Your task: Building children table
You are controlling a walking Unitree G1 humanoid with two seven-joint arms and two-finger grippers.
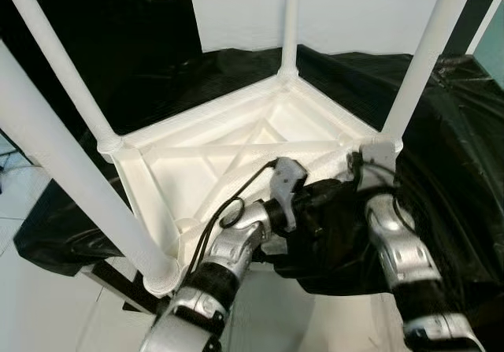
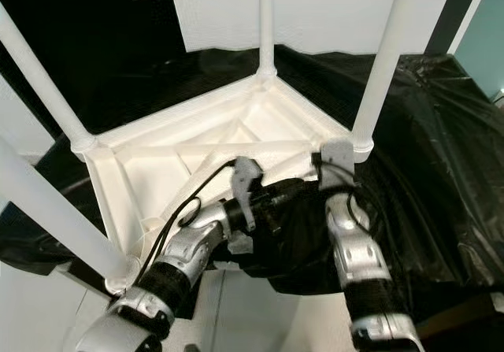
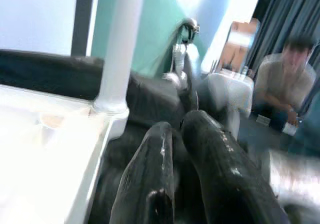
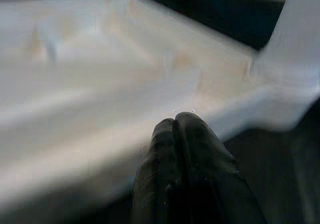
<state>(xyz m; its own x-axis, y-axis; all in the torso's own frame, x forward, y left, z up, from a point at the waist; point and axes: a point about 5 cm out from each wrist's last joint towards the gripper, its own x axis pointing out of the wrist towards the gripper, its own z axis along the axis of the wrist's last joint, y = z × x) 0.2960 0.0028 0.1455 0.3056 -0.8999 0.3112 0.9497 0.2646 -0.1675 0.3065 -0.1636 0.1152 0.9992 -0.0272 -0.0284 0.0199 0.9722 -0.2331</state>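
Left gripper (image 3: 175, 149) fingers together | right gripper (image 4: 182, 134) fingers together | table (image 1: 236, 143) upturned

Black plastic sheet (image 1: 449, 131), crinkled, draped over bench. Black backdrop (image 1: 118, 21) behind at left, white wall (image 1: 354, 9) beyond, teal wall (image 3: 150, 28) to one side. Crouching person (image 3: 280, 83), blurred, w/ dark curtains (image 3: 290, 13) behind.

Head views (2, overlapping) look down.
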